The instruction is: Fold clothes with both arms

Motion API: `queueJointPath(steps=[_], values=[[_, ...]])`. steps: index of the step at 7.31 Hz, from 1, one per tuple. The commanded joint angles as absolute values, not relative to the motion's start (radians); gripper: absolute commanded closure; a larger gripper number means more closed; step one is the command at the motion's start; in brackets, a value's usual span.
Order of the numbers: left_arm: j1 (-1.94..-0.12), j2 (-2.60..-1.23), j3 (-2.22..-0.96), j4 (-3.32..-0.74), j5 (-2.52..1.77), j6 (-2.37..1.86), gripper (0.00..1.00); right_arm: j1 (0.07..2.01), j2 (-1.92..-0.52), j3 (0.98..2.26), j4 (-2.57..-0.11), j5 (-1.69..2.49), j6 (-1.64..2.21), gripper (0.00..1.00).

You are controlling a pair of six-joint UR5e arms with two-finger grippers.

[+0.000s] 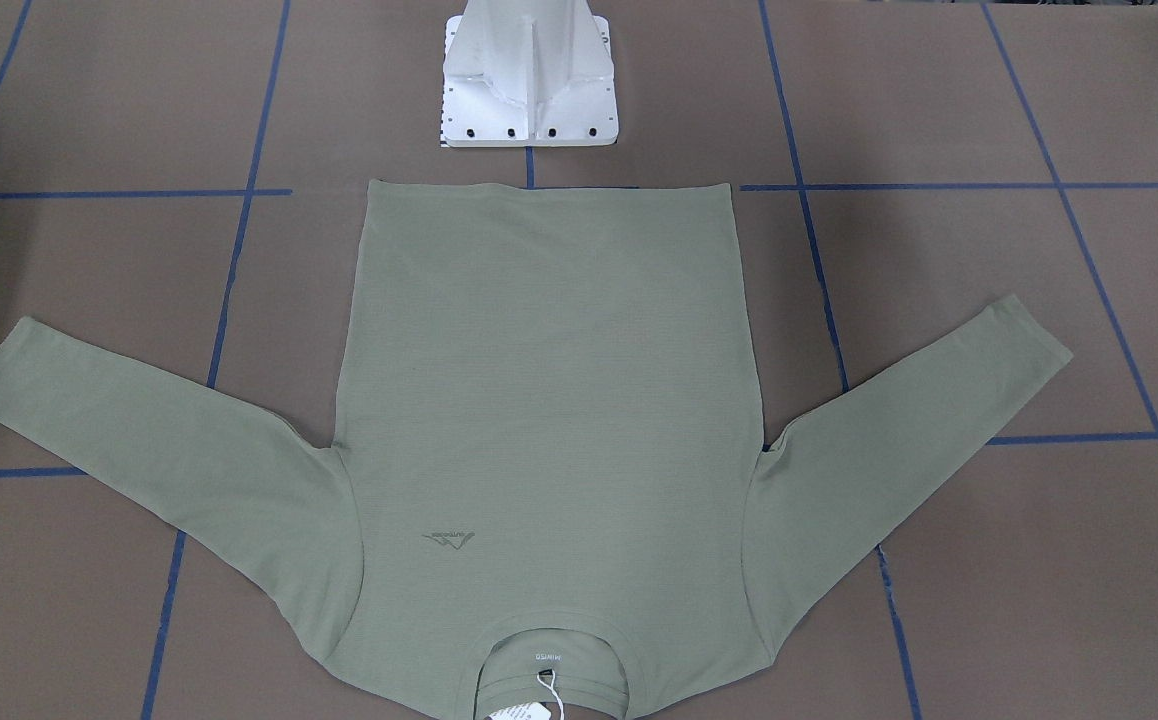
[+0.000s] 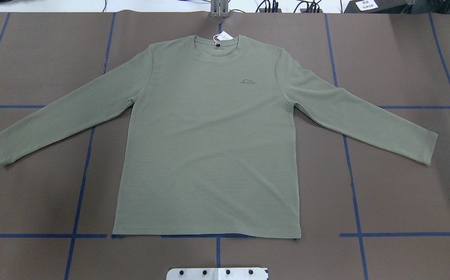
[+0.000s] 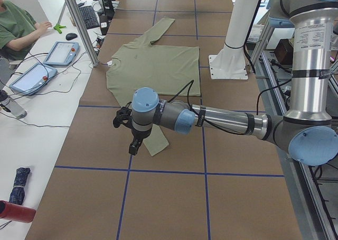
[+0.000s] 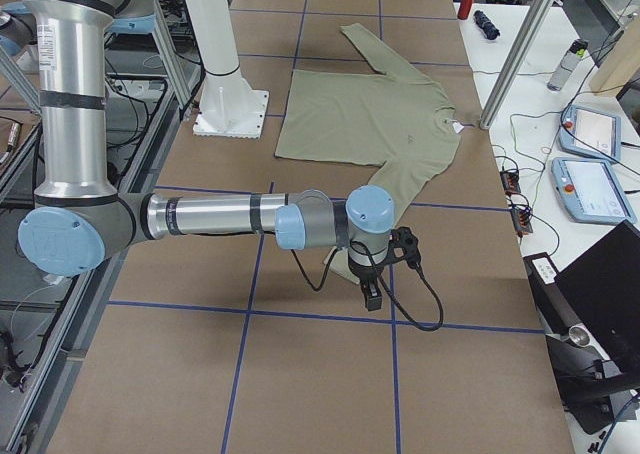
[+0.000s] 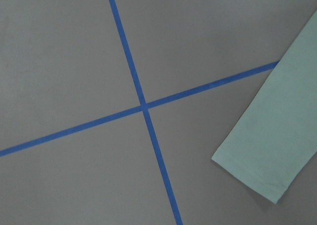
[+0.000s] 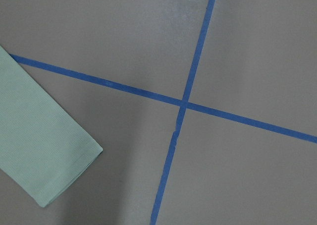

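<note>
The sage-green long-sleeve shirt (image 2: pixel 209 147) lies flat and face up on the brown table, both sleeves spread out to the sides, its collar with the white tag (image 2: pixel 222 37) on the far side from the robot's base. My left gripper (image 3: pixel 134 146) hangs above the table beside the near sleeve's cuff (image 3: pixel 156 145); I cannot tell if it is open or shut. My right gripper (image 4: pixel 371 294) hovers just past the other sleeve's cuff (image 4: pixel 350 264); its state I cannot tell either. Each wrist view looks down on a cuff (image 5: pixel 267 150) (image 6: pixel 44 155) and shows no fingers.
Blue tape lines (image 2: pixel 349 163) grid the brown table cover. The white pedestal base (image 1: pixel 529 90) stands just behind the shirt's hem. A side bench holds teach pendants (image 3: pixel 60 52), cables and a bottle (image 3: pixel 10 105); a seated person (image 3: pixel 16 26) is there.
</note>
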State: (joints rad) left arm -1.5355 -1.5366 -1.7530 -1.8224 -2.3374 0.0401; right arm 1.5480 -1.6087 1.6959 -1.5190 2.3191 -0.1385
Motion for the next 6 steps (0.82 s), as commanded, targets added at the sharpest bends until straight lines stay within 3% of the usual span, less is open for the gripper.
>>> queueJointPath(steps=[1, 4, 6], values=[[-1.537, -1.545, -1.714, -2.058, -2.345, -0.001, 0.0, 1.549, -1.606, 1.706, -1.464, 2.322, -0.019, 0.0], [-1.539, -1.543, -1.681, -2.121, -2.347, 0.002, 0.0, 1.548, -1.689, 1.678, -1.109, 2.341, 0.055, 0.0], [-1.539, -1.542, -1.681, -2.125, -2.347, 0.002, 0.0, 1.488, -1.732, 1.609, -0.86, 2.341, 0.377, 0.0]])
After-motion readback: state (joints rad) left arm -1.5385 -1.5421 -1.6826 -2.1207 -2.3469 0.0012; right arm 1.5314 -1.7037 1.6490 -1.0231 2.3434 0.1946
